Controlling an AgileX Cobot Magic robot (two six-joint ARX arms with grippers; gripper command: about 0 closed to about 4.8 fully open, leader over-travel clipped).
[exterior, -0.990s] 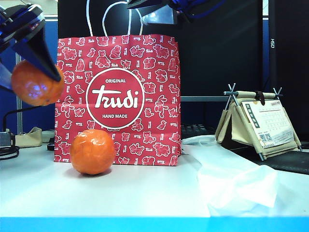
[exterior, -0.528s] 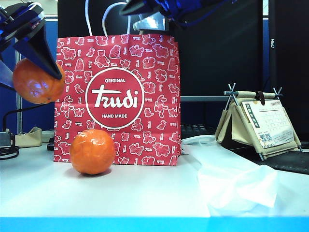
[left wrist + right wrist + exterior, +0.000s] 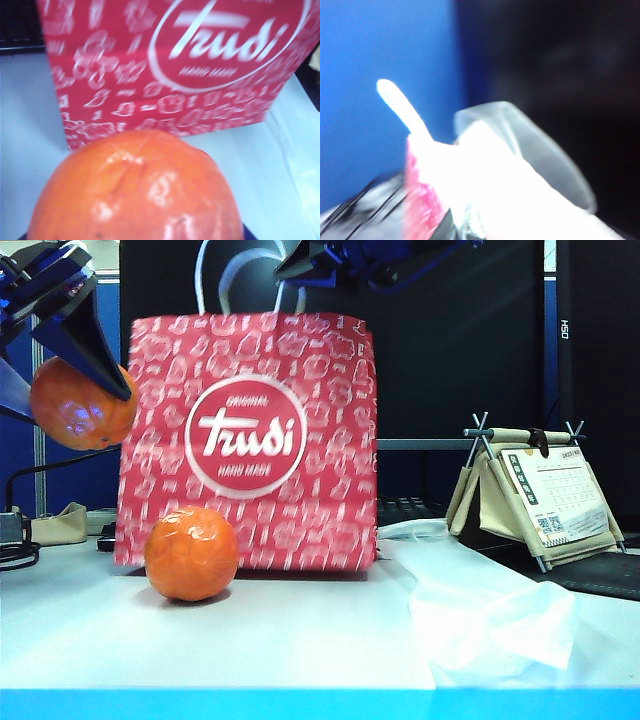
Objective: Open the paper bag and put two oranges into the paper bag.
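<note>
Standing upright on the white table point(image 3: 300, 640) in the exterior view, the paper bag point(image 3: 250, 440) is red with white animal outlines and a round "Trudi" logo, its print smeared by motion blur; white cord handles point(image 3: 225, 275) rise from its top edge. One glossy orange point(image 3: 191, 553) with wrinkly skin rests on the table just in front of the bag's lower left corner. A second orange point(image 3: 78, 405) hangs in the air to the left of the bag, clamped between the dark fingers of the left gripper point(image 3: 60, 370). The right gripper point(image 3: 310, 262) sits above the bag's top rim, at the handles. A thin white plastic sheet point(image 3: 490, 615) lies to the right, with a small desk calendar point(image 3: 545, 495) behind it.

From the left wrist, the held orange point(image 3: 140, 190) fills the foreground, shiny and faceted, with the blurred bag point(image 3: 170, 70) beyond it on the table.

The right wrist view is heavily blurred: the bag's red-and-white top edge point(image 3: 420, 195) and a white cord loop point(image 3: 395, 100) lie at the right gripper, whose jaws are closed; whether they pinch the rim cannot be told.
</note>
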